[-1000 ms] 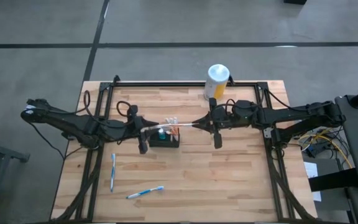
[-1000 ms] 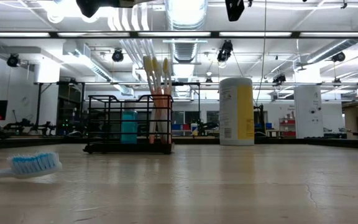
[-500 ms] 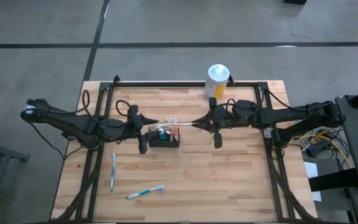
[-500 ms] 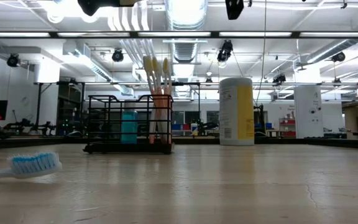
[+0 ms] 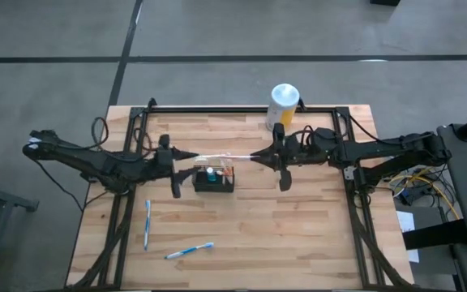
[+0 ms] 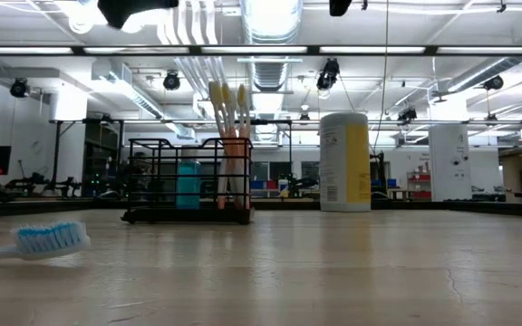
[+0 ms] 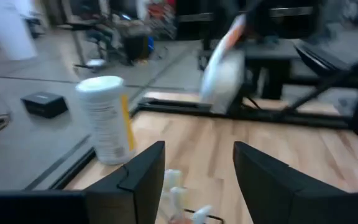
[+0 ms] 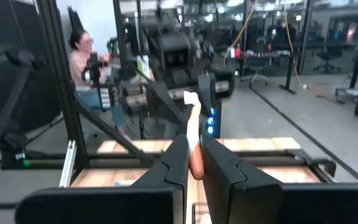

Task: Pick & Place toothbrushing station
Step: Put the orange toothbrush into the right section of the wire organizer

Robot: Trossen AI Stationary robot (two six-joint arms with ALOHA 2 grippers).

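Note:
The toothbrushing station, a small black wire-mesh basket (image 5: 214, 179), stands on the table's middle with several toothbrushes (image 6: 228, 136) upright in it. Above it a white and orange toothbrush (image 5: 225, 156) hangs level, with my right gripper (image 5: 258, 156) shut on its right end. My left gripper (image 5: 183, 155) is open, just left of the brush's free end and clear of it. In the left wrist view its fingers (image 7: 145, 177) stand wide apart with nothing between them, and the held toothbrush (image 7: 224, 67) shows ahead. My right gripper pinches the toothbrush's orange handle end (image 8: 196, 163) between its two fingers. The fingers point level toward the table's left and lie along the brush. The brush sticks straight out past the fingertips, lifted clear above the basket, its white end (image 8: 189, 99) free.
A white-topped cylindrical canister (image 5: 282, 105) stands at the far edge, right of centre. Two blue and white toothbrushes (image 5: 147, 224) (image 5: 190, 251) lie on the near left of the table. A person (image 8: 82, 59) sits in the room beyond the table's left side.
My left gripper has let go of the toothbrush's left end but has barely moved and is still right beside it. The brush stays in my right gripper; its free end has swung a little toward the far edge and it now lies level over the basket.

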